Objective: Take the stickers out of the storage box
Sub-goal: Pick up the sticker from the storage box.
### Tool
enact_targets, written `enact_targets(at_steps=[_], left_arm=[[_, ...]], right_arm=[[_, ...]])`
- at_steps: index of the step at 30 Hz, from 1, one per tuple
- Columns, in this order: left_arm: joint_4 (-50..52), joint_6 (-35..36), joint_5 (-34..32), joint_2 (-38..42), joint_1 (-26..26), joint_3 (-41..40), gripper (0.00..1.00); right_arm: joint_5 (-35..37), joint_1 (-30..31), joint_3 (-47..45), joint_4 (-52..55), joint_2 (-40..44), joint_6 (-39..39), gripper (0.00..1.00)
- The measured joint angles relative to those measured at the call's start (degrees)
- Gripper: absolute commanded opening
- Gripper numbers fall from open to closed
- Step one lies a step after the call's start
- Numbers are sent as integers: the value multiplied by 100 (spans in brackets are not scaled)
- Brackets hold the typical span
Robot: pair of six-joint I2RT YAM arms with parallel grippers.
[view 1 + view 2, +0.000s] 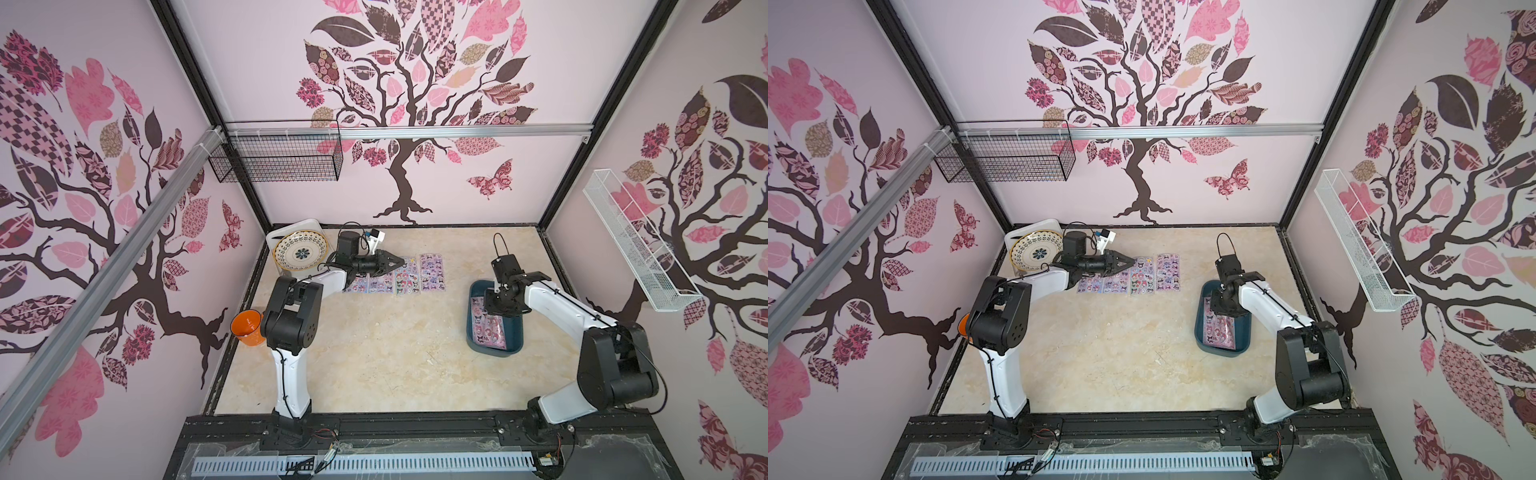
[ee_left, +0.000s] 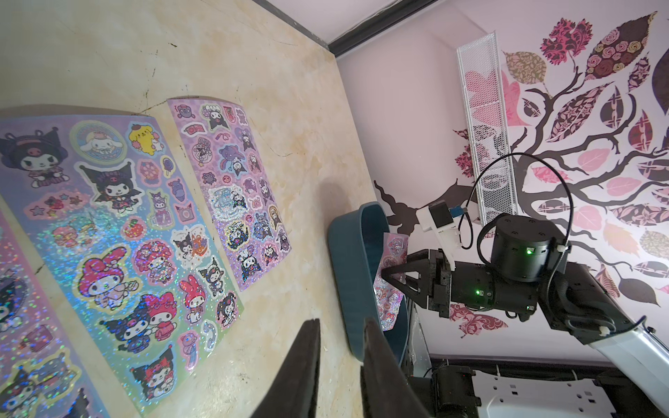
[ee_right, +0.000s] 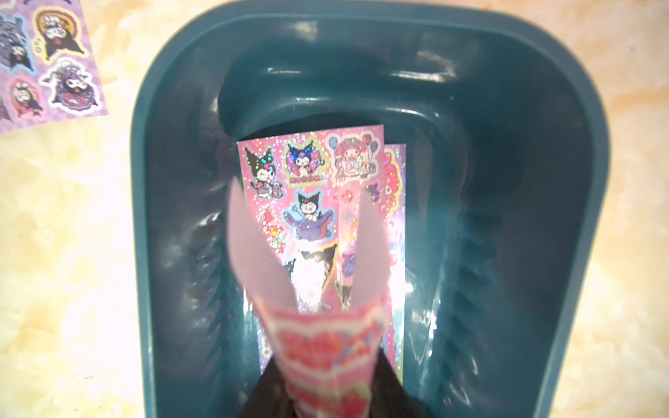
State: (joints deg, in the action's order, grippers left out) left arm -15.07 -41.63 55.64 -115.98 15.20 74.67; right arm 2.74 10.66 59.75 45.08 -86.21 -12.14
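The right hand (image 2: 386,270) pinches the end of one sticker (image 3: 325,347) inside the box (image 3: 543,181), curling it up off a second sticker (image 3: 395,170) beneath. The left hand (image 2: 340,323) (narrow gap, empty) hovers over a row of stickers (image 1: 395,276) lying on the worktop (image 1: 374,353)

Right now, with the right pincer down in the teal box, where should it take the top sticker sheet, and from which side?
Probably near a short end, from straight above, jaws across the width. The top sheet lies along the floor of the storage box, whose walls block any sideways approach. Being thin, it bows upward when squeezed, as it does now in the right pincer.
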Motion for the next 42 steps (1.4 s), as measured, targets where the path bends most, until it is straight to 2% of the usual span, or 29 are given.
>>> enact_targets(at_steps=[12, 15, 22, 27, 32, 42], left_arm=[[20, 9, 166, 0, 208, 122, 27], [22, 20, 297, 0, 328, 297, 27], [-221, -24, 868, 0, 772, 632, 27], [-863, -437, 1270, 0, 833, 595, 27], [-1440, -863, 1467, -11, 804, 584, 27], [-1895, -1233, 1515, -90, 809, 577, 28]], right_arm=[[-282, -24, 1375, 575, 439, 111, 22], [-686, -42, 1755, 629, 431, 103, 22], [-2173, -42, 2520, 398, 68, -181, 23], [-3062, -39, 2581, -4, -260, -544, 23], [-3803, -26, 2135, -680, -275, -890, 23], [-4232, -22, 2090, -1060, -308, -999, 24]])
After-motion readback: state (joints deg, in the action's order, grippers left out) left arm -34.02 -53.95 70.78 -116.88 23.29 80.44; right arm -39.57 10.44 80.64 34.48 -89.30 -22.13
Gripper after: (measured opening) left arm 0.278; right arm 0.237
